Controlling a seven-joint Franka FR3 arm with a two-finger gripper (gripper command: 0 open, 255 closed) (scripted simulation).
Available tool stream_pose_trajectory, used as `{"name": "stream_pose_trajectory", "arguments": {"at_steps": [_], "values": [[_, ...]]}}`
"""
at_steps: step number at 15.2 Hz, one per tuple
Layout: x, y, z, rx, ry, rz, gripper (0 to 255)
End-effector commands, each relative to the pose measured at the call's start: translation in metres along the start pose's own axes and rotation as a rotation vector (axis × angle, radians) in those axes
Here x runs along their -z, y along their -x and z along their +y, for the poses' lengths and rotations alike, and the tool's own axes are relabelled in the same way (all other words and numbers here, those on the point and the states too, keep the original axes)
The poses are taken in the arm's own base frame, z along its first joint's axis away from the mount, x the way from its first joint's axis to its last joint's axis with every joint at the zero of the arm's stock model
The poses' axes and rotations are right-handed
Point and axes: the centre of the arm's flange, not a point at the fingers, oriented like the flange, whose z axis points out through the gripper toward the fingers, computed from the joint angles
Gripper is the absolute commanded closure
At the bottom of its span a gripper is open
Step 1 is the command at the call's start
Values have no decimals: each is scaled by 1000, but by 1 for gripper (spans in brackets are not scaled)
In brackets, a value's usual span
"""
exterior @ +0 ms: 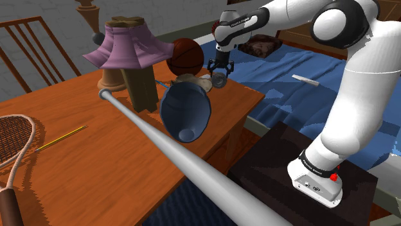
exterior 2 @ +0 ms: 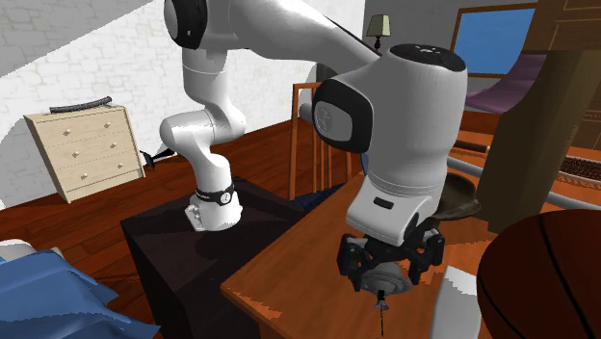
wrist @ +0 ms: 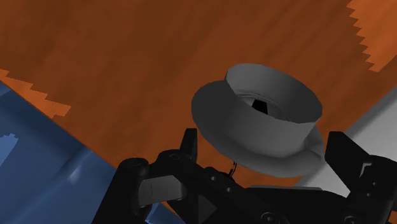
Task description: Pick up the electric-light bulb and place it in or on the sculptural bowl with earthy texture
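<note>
Plain matte grey bulb [wrist: 254, 124], clasped between the two black fingers of the hand [exterior: 220, 78] and gripped on both sides. No glass shine and no colour: in the wrist view, a short round drum with a wide flared collar around its middle and a small dark hole in its flat end. From the second exterior view, a thin dark pin hanging below it. Position: low over the reddish-brown wooden surface [exterior: 128, 173], at the corner nearest the bed [exterior: 302, 80] with its blue cover, close beside a dark orange basketball [exterior: 186, 56]. Under the bulb in the wrist view, orange-brown wood, with blue cloth at one side. Elsewhere on the surface: a lamp [exterior: 132, 45] with a drooping pink shade, a long grey bat [exterior: 193, 170] lying slantwise, a racket [exterior: 16, 144] at the shoulder view's left edge and a yellow pencil [exterior: 61, 138] near it. Wooden chair [exterior: 32, 48] behind the surface; pale dresser [exterior 2: 87, 149] against a white wall. White arm rising from a dark stand [exterior: 276, 173] beside the bed. No brand or print on the bulb itself. Small white lettering [exterior: 236, 20] on the dark band of the arm above the hand, and more on the ring at the arm's foot, too small to read.
</note>
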Motion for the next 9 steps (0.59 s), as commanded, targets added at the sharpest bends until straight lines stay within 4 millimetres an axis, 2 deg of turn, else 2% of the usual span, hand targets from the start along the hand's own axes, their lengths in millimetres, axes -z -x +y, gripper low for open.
{"name": "stream_pose_trajectory", "arguments": {"at_steps": [1,4,5,9], "values": [[-4,-1,2,-3,7,-7,0],[-4,-1,2,-3,7,-7,0],[-4,-1,2,-3,7,-7,255],[-4,-3,4,-3,7,-7,255]]}}
